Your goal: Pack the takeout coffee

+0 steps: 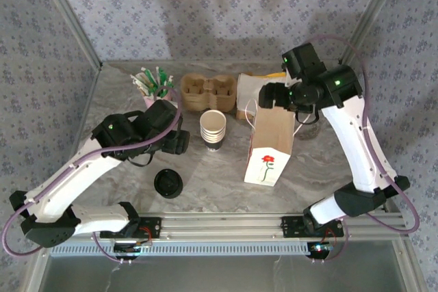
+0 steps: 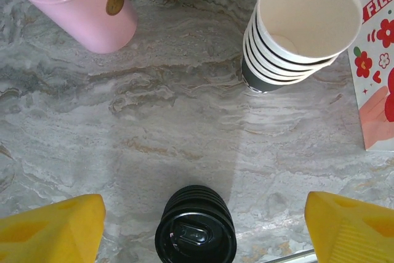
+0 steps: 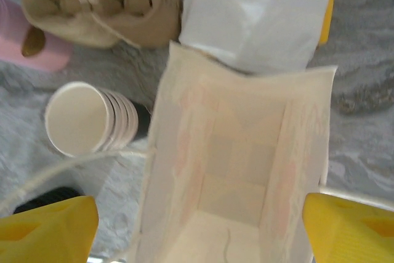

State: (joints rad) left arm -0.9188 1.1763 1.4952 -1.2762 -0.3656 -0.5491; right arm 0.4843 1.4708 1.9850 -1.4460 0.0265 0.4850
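Yellow fingers (image 2: pixel 52 229) of the left gripper (image 2: pixel 200 214) sit closest in the left wrist view. They are spread wide with nothing clamped. A short stack of black cup lids shows between them: dark ribbed sides, upright on the marble table (image 2: pixel 184 133). Neither finger touches it. How high the gripper hangs over the lids, can't tell.

From the top view the stack of lids stands on the near-left part of the table, just on the near side of the left gripper's head. It is outside the bag and well apart from it.

Outward from there: a stack of white paper cups (image 2: pixel 301 23) with a dark base stands beyond the lids and to its right. A pink tumbler (image 2: pixel 86 7) holding sticks and green-tipped packets is at far left. A brown pulp cup carrier (image 1: pixel 205 92) lies at the back, between tumbler and bag.

The right gripper (image 3: pixel 197 226) also has its fingers wide apart and empty, hanging over the open mouth of the paper bag (image 1: pixel 270 145). Its wrist camera looks straight down inside, and the bag floor is visible. The bag stands upright, just right of the cup stack, with a red flower print on its near face. A white bag (image 3: pixel 258 10) sits right behind it, at its far rim.
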